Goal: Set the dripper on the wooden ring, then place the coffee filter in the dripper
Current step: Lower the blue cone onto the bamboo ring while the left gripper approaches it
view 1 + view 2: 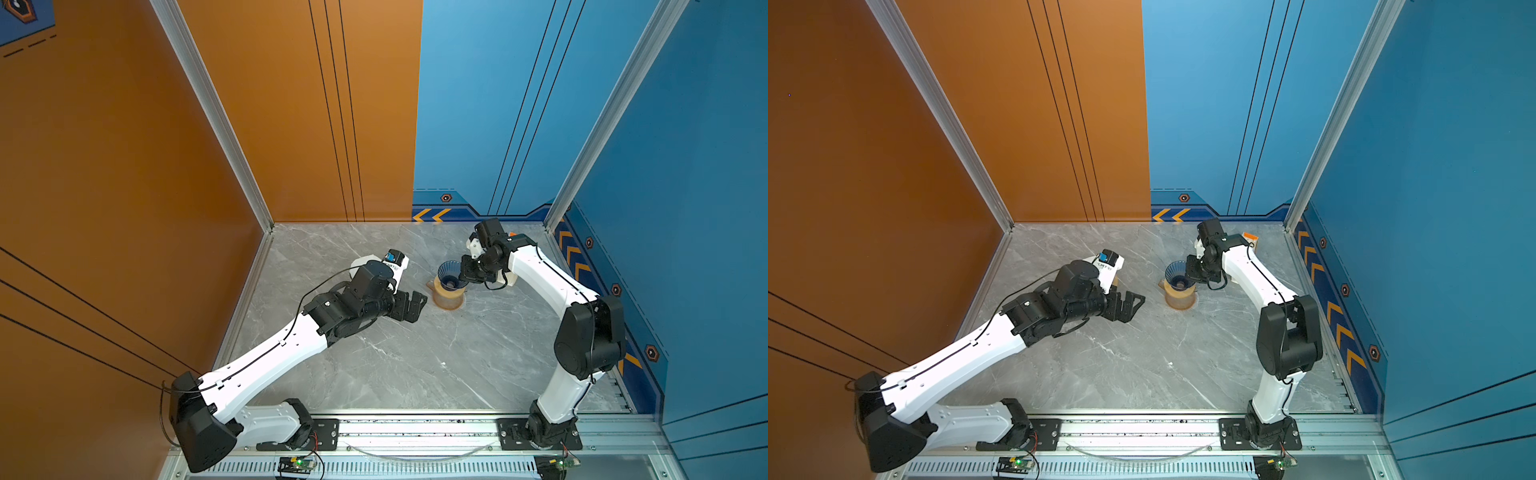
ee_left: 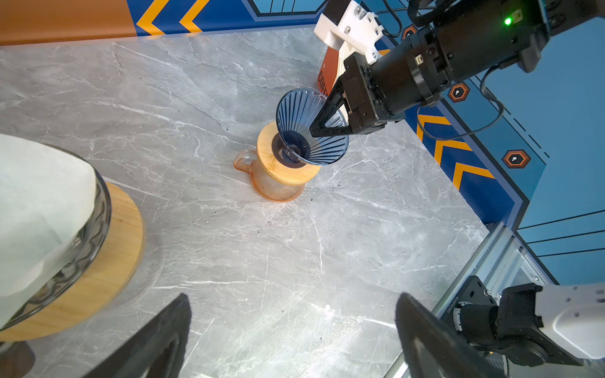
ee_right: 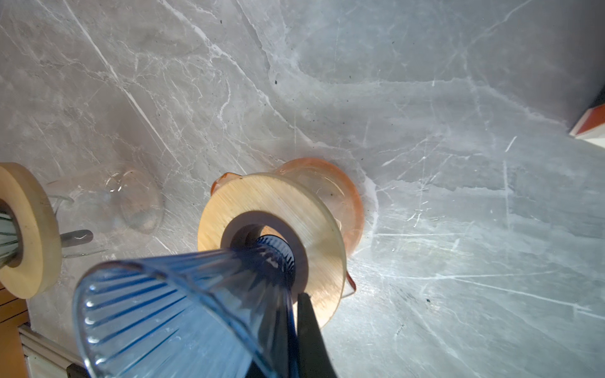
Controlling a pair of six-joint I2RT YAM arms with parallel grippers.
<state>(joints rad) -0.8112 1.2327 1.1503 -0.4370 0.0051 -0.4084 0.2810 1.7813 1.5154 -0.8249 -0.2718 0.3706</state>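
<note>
1. Progress: I judge the task barely begun. The blue dripper (image 1: 451, 272) holds no paper, so the pick, the carry and the seating of the filter are all left.
2. The dripper stands upright in a wooden collar (image 2: 268, 147) on top of an orange-tinted glass carafe (image 2: 278, 186), on the marble tabletop (image 1: 395, 365).
3. The right gripper (image 1: 464, 272) comes in from the dripper's 3 o'clock in both top views. Its jaws are clenched on the cone's rim, with one finger inside and one outside.
4. The left gripper (image 1: 415, 305) hangs at about the dripper's 8 o'clock, apart from it. Its jaws are spread wide and grasp nothing.
5. The white paper filter (image 2: 36, 203) sits in a clear glass holder (image 2: 95, 235) on a wooden ring (image 2: 118, 248), seen in the left wrist view. In the top views the left arm hides it — I judge it lies around the dripper's 9 o'clock.
6. Count:
   - two arms and two grippers
   - one blue dripper
   - one orange carafe
   - two wooden rings
   - one clear holder
   - one coffee box (image 2: 325, 70) behind the right arm
   - at least one filter — whether it is a stack, I cannot tell
</note>
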